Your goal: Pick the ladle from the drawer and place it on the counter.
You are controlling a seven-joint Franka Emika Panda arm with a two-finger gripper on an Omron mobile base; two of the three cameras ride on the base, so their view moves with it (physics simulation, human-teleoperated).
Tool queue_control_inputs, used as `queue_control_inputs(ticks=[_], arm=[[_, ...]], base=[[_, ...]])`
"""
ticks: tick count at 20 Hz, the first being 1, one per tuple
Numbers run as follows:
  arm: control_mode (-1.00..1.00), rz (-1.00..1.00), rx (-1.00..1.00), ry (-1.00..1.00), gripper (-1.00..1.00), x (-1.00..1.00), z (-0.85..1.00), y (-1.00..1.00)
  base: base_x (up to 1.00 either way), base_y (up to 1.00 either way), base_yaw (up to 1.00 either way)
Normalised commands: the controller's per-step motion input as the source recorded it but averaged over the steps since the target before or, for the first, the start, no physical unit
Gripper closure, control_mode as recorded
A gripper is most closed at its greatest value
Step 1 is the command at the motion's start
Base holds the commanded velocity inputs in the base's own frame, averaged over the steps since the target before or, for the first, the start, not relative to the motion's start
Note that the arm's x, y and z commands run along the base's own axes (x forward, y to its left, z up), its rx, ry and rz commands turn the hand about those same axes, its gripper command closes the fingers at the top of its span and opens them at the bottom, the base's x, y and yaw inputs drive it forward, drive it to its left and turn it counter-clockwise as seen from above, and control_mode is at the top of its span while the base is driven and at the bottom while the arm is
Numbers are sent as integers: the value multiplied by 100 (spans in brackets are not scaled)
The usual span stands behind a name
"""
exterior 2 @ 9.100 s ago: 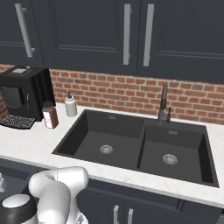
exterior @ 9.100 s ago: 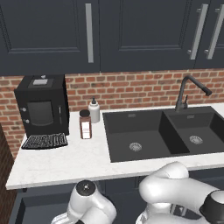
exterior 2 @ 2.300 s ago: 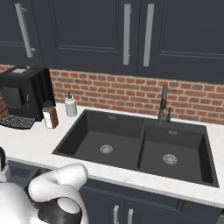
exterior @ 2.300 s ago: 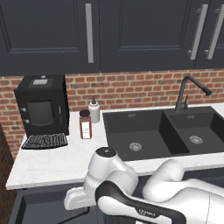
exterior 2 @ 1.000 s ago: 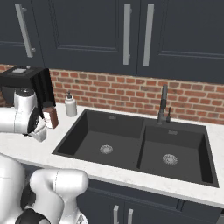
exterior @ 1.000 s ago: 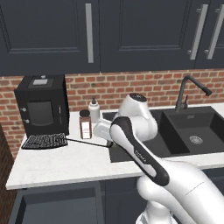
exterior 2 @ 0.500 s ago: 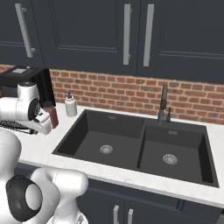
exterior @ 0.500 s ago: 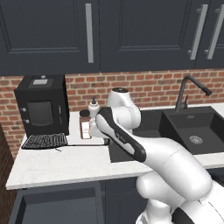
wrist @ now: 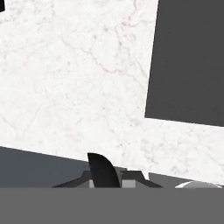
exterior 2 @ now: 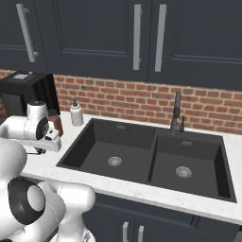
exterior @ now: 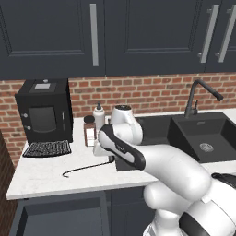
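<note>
Left base view: thin black ladle (exterior: 87,168) held in the air above white speckled stone tabletop (exterior: 41,177), long axis left-to-right, bowl end meeting the closed jaws of the gripper (exterior: 109,158) at its right, apparently pinched.

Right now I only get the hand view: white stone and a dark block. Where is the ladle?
Observer: The ladle stretches above the counter in front of the coffee machine; one end meets the shut gripper.
Operator: And that dark block?
Observer: Most likely the sink, which lies right beside the hand.
Operator: Is the drawer closed?
Observer: No, the drawer stands open below the counter edge.
</note>
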Motion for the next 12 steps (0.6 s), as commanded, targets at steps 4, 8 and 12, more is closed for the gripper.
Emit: queue_control_inputs(ticks=[4,8,12], arm=[[-100,0,0,0,100,46,-38,7],[-100,0,0,0,100,59,-34,23],[-100,0,0,0,100,50,-18,26]], base=[[0,0,0],[0,0,0],[0,0,0]])
